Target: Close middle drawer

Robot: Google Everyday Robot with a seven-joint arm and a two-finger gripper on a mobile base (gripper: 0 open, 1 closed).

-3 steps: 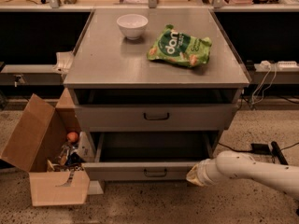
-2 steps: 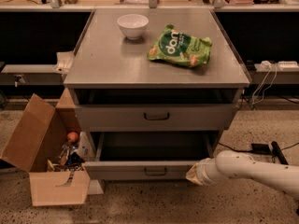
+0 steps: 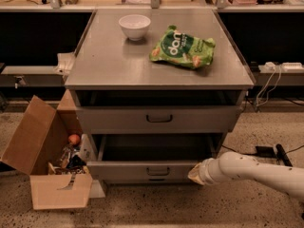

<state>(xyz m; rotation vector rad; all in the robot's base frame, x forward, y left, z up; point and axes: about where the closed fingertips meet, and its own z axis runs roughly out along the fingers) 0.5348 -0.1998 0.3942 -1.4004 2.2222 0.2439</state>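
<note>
Closing the middle drawer (image 3: 118, 171) requires a straight push on its low front, directed into the cabinet (image 3: 109, 65). The drawer stands pulled well out beneath the top drawer (image 3: 118, 120), with its dark interior exposed and its small bar handle (image 3: 157, 171) at the centre of the front. The gripper (image 3: 195, 173) sits at the right end of that front, touching it or just beside it. Contact cannot be confirmed, and whether the gripper is open or closed cannot be told from this view. The white arm (image 3: 256, 171) reaches in low from the right, near the floor (image 3: 152, 208). Judged from this position, the step in hand is the push itself, and the closing has barely begun. Because the contact point lies far off centre, an uneven push may skew the drawer on its runners and bind it. Shift the contact toward the handle if possible, or advance slowly and keep the force parallel to the runners. Keep the gripper on the flat face, out of the gap under the top drawer, which itself stands slightly out. Stop when the front comes flush with the cabinet. The cardboard box (image 3: 42, 160) stands near the drawer's left corner but should not obstruct inward travel. The bowl (image 3: 135, 26) and the green snack bag (image 3: 183, 49) on top of the cabinet need no attention, provided the push is gentle.
</note>
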